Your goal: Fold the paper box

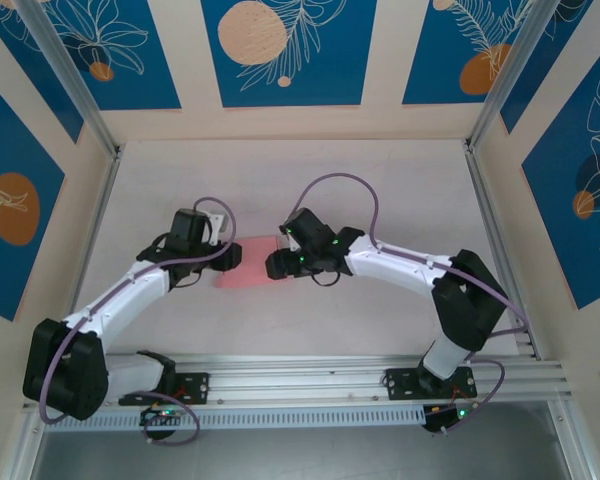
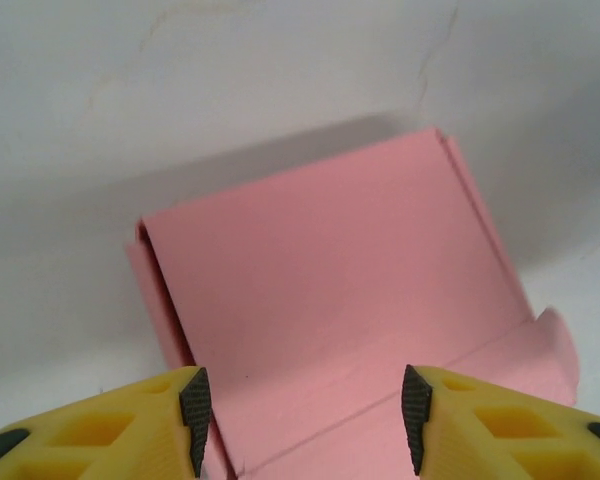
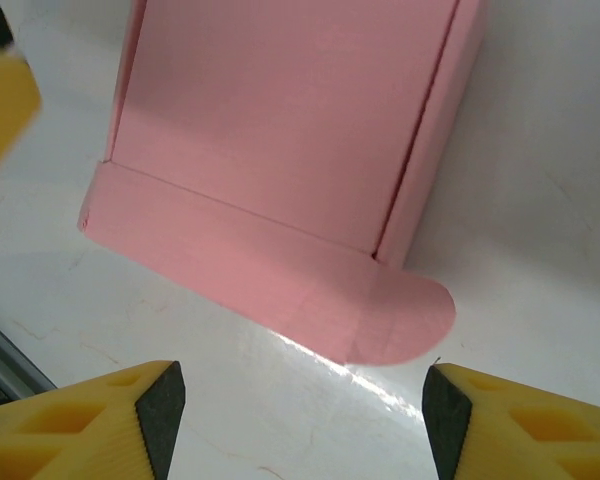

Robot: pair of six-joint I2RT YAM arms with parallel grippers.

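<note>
Lying on white table [image 1: 380, 180]: pink paper box [image 1: 250, 270], part-folded, between left gripper [image 2: 305, 420] and right gripper [image 3: 298, 420], both spread apart, holding nothing.

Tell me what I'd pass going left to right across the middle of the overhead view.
left arm → left gripper → paper box → right gripper → right arm
</note>
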